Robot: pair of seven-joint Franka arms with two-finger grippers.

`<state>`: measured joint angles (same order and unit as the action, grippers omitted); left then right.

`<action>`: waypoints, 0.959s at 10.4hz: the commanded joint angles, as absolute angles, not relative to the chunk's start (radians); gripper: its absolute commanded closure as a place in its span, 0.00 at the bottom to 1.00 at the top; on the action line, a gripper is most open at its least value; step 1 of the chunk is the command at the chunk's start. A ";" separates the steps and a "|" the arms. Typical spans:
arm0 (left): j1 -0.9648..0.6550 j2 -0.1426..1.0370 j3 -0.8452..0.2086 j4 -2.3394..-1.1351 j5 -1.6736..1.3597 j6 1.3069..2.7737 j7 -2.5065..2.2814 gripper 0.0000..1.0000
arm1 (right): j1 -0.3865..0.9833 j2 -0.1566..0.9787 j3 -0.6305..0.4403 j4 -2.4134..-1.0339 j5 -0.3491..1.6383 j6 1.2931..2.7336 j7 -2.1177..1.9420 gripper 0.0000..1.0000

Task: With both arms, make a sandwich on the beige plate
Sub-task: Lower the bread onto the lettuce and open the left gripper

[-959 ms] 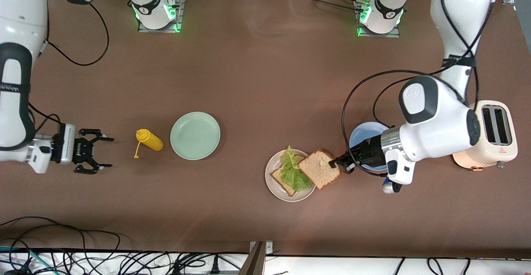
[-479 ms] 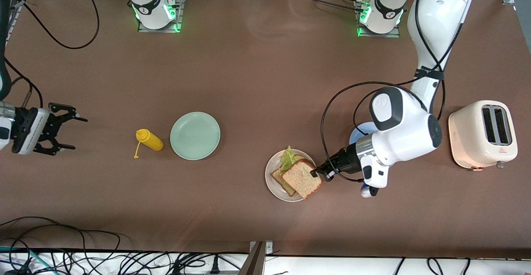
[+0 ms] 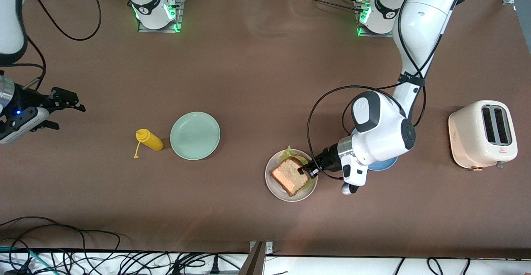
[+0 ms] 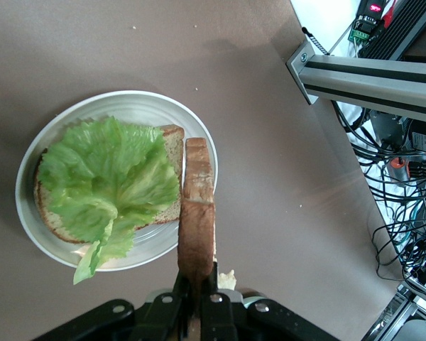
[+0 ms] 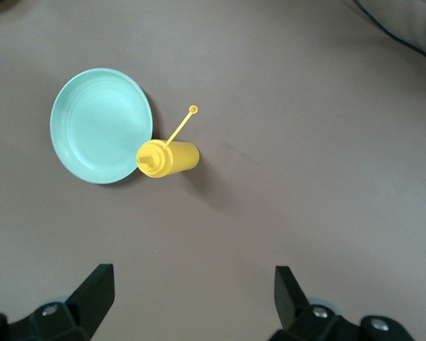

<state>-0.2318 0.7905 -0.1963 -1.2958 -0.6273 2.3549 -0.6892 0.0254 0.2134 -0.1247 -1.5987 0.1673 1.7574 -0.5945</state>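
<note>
Two slices of brown speckled wholegrain toast in play: top slice (image 3: pixel 290 175) is pinched at one edge by the left pincer (image 3: pixel 307 170), held over the round glossy pale beige plate (image 3: pixel 270 182) and covering most of the stack in the front view; left wrist view shows this slice (image 4: pixel 197 213) edge-on, standing up from the clamped jaws, just beside the lower slice (image 4: pixel 167 202) and the crinkly green lettuce leaf (image 4: pixel 106 181) lying on it on the plate (image 4: pixel 28 213). Whether held slice touches the lettuce: can't tell. Only a bit of lettuce (image 3: pixel 287 153) peeks out at the plate's edge farther from the front camera. Beige plate sits on the brown desk (image 3: pixel 257 80), nearer the front camera than the mint-green round plate (image 3: pixel 195 135), toward the left arm's end. Round blue plate (image 3: pixel 379 165) mostly hidden under the left arm's wrist, only a sliver shows. Cream two-slot toaster (image 3: pixel 483 135) at the left arm's end of the desk. Right pincer (image 3: pixel 56 111) waits, jaws wide apart, nothing held, over bare desk at the right arm's end, arm cut off by the frame edge. Yellow squeeze bottle (image 3: pixel 150 140) lies on its side just beside the mint plate, cap tethered off.
</note>
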 commanded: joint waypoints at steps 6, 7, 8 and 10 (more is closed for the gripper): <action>-0.241 0.833 -0.179 -1.273 -0.643 2.358 -0.609 0.95 | 0.113 0.176 -0.075 -1.592 0.045 1.680 -0.118 0.00; -0.239 0.833 -0.179 -1.275 -0.643 2.356 -0.611 0.88 | 0.129 0.178 -0.075 -1.583 0.044 1.677 -0.100 0.00; -0.236 0.831 -0.179 -1.279 -0.643 2.352 -0.612 0.75 | 0.129 0.178 -0.077 -1.554 0.043 1.669 -0.100 0.00; -0.232 0.831 -0.175 -1.282 -0.643 2.345 -0.611 0.39 | 0.121 0.175 -0.086 -1.531 0.054 1.634 -0.098 0.00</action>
